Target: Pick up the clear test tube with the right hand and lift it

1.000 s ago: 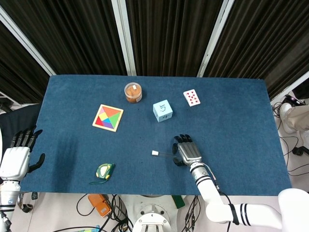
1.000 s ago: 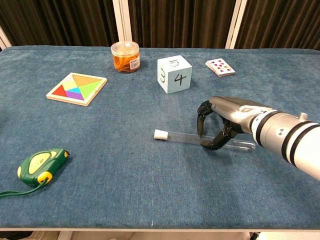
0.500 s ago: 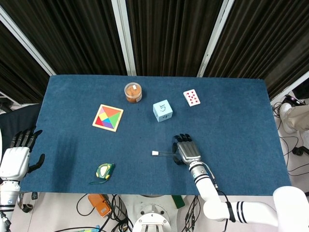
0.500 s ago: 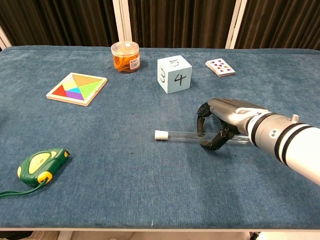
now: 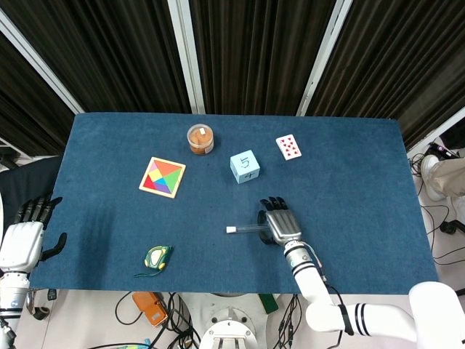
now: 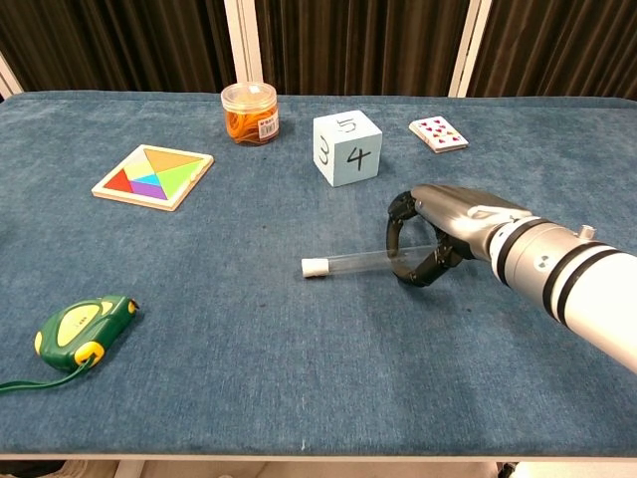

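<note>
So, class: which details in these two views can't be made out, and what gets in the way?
- Test tube: its closed end, chest view, wrapped by the right robot hand.
- Jar: label text, both views, too small.
- Tape measure: its strap, chest view, cut by the left edge.
- Left robot hand: absent from chest view.

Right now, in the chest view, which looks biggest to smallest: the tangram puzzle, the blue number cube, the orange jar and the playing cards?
1. tangram puzzle
2. blue number cube
3. orange jar
4. playing cards

The jar and cards sit farther back, so they may look smaller than they are.
</note>
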Motion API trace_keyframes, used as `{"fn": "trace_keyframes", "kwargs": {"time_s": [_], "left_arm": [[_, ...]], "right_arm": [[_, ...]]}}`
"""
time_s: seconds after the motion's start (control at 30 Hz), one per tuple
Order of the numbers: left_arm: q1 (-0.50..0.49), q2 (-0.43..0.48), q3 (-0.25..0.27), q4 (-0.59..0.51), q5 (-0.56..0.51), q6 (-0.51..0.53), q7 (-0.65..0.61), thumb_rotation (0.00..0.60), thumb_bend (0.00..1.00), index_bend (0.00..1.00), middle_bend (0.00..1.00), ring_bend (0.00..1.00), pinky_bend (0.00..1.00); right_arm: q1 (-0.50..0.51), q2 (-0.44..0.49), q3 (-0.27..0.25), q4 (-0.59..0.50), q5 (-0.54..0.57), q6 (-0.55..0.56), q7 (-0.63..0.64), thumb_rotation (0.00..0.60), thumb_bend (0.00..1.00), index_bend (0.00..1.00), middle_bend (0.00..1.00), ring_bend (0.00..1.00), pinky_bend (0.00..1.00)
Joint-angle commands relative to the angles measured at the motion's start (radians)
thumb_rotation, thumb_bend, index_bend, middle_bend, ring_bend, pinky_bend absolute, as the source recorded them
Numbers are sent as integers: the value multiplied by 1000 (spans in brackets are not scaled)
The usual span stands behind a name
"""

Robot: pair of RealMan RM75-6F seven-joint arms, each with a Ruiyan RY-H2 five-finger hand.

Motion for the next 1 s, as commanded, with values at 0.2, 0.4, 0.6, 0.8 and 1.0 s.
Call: {"fn": "trace_keyframes", "kwargs": {"time_s": [0.2,0.4,0.6,0.8,1.0], "left_arm": [[0,4,1,-9,-9,-8,9,600,411,101,0,0,40],[1,5,0,-13,-12,-8,11,600,411,101,0,0,40],[1,6,0,-14,-16,-10,11,600,411,101,0,0,40],[2,7,2,-16,-15,-10,18,600,411,101,0,0,40],[1,8,-2,-17,-24,-13,14,600,411,101,0,0,40]], "right_arm": [[-41,4,-23,8,-185,64,113,600,589,771,195,108,0],[-59,25,-10,-8,-272,100,169,600,589,800,194,108,0],[-72,54,23,-36,-359,140,242,600,589,802,186,106,0],[-42,47,95,16,-403,154,267,600,588,806,176,102,0],[-23,44,143,83,-398,138,320,600,588,814,173,102,0]]}}
